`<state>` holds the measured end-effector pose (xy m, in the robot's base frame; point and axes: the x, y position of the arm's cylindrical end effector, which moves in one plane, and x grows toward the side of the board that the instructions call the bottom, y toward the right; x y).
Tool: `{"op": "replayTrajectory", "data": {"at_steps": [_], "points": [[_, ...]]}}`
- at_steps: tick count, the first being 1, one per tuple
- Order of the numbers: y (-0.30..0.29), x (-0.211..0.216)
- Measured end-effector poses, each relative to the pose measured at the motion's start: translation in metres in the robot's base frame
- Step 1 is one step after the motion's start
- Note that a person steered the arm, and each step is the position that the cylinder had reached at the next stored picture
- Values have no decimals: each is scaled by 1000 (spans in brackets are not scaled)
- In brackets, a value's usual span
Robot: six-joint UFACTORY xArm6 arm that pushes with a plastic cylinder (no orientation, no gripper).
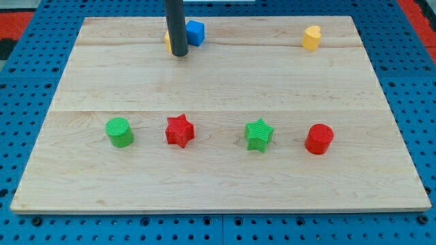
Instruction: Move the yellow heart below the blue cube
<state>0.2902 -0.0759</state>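
Note:
The yellow heart [311,38] sits near the view's top right of the wooden board [218,88]. The blue cube [196,33] sits at the view's top, left of centre. My tip [180,54] rests on the board just below and left of the blue cube, far to the left of the yellow heart. A second yellow block [167,42] shows only as a sliver behind the rod's left side, and its shape cannot be made out.
A row of blocks lies across the lower half of the board: a green cylinder [120,132], a red star [180,131], a green star [259,135] and a red cylinder [319,139]. The board lies on a blue perforated table.

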Motion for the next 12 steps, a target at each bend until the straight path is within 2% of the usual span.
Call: {"op": "replayTrajectory", "data": {"at_steps": [1, 3, 4, 5, 6, 8, 12], "points": [[27, 21], [232, 25], [307, 20], [326, -11], [320, -47], [261, -34], [217, -11]]}}
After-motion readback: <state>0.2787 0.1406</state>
